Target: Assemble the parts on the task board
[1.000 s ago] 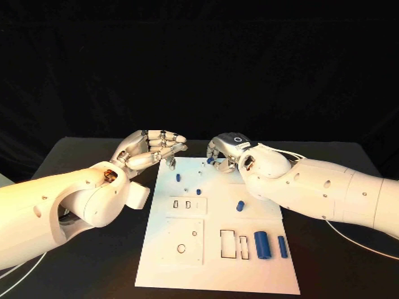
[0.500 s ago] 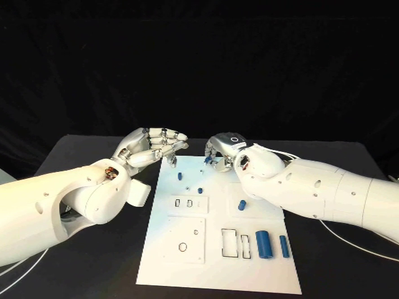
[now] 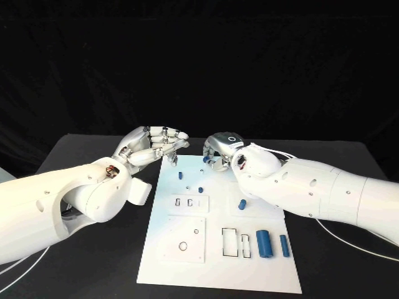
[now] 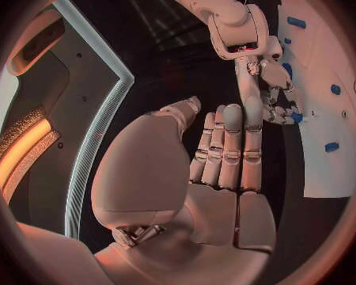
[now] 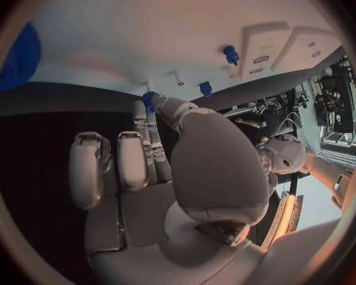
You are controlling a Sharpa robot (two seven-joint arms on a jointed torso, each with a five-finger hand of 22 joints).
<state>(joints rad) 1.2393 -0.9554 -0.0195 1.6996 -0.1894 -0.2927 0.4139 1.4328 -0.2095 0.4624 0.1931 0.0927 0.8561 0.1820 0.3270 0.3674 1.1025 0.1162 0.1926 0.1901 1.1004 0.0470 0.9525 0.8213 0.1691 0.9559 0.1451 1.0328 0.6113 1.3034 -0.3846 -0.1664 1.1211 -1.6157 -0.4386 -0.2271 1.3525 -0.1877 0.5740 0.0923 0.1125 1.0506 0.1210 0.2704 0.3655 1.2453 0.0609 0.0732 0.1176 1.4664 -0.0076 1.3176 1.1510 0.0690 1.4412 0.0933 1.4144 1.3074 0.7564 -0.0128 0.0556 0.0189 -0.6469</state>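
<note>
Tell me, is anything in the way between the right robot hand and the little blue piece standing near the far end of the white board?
Yes. The right robot hand hangs at the task board's far edge, and a small white peg stands between it and the blue piece.

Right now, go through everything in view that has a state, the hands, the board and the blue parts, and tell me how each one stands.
left hand: fingers curled in, holds nothing, at the board's far left corner.
right hand: pinches a small blue part at its fingertips over the board's far edge.
task board: flat on the table, several slots unfilled.
two long blue parts: lying loose, side by side, on the board's near right.
</note>
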